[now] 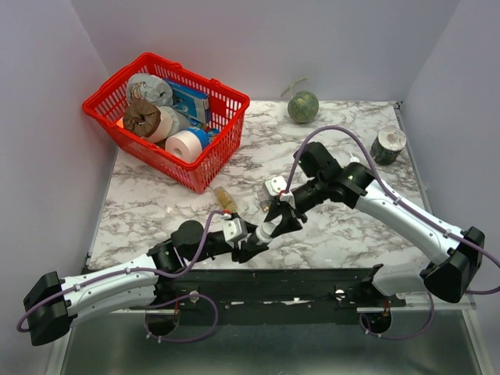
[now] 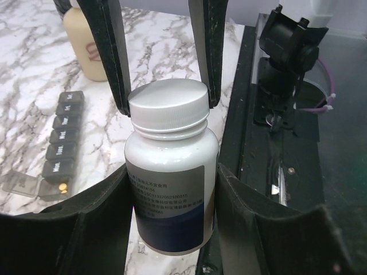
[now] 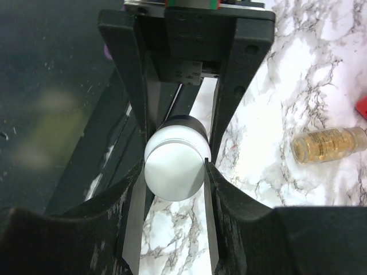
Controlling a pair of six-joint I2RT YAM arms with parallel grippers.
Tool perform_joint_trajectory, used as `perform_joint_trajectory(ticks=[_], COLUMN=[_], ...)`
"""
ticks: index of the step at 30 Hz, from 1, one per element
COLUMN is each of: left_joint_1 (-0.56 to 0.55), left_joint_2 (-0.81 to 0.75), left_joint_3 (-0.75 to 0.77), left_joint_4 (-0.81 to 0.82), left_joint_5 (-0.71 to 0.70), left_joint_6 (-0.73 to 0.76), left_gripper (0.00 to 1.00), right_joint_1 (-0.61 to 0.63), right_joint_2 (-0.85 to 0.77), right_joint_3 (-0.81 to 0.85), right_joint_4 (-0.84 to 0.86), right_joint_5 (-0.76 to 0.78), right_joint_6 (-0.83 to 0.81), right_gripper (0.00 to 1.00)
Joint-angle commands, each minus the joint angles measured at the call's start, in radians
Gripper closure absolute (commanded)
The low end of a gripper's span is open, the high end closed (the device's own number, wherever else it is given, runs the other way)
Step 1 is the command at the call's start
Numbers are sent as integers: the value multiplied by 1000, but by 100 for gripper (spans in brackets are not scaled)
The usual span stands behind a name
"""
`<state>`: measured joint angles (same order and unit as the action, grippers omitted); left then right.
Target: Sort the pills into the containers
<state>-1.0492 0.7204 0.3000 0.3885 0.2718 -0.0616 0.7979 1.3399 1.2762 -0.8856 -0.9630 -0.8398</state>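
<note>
A white-capped bottle (image 2: 172,166) with a dark blue label hangs between the two arms. My left gripper (image 2: 172,172) is shut on its body. My right gripper (image 3: 175,166) comes in from the other side and is shut on the white cap (image 3: 175,169), fingers pressed to both sides. The pills show as tan pieces inside a clear vial (image 3: 327,146) lying on the marble, which also appears beside the basket in the top view (image 1: 226,199). The containers (image 2: 60,134), a dark-grey strip of lidded compartments, lie behind the bottle. The nearest lid is open over one yellow pill (image 2: 63,187).
A red wire basket (image 1: 113,80) full of rolls and packets stands at the back left. A green ball (image 1: 303,107) and a dark roll (image 1: 388,144) sit at the back right. A beige bottle (image 2: 86,48) stands beyond the strip. The black base rail (image 1: 273,285) runs along the near edge.
</note>
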Motion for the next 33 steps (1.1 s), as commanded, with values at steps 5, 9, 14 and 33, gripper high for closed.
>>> perform_joint_trajectory(ticks=[5, 9, 14, 33], left_joint_1=[11, 12, 12, 14], left_joint_2=[1, -3, -25, 71], left_joint_3=[94, 87, 87, 169], left_joint_4=[273, 320, 357, 484], left_joint_5=[-248, -337, -376, -669], left_joint_6=[31, 14, -1, -76], left_gripper=[100, 100, 100, 100], right_joint_1=[6, 1, -60, -98], right_joint_2=[7, 15, 19, 61], right_joint_3=[-81, -110, -103, -43], right_joint_4=[129, 212, 254, 456], right_joint_5=[53, 64, -35, 102], right_joint_6=[298, 444, 495, 868], right_gripper=[78, 80, 82, 93])
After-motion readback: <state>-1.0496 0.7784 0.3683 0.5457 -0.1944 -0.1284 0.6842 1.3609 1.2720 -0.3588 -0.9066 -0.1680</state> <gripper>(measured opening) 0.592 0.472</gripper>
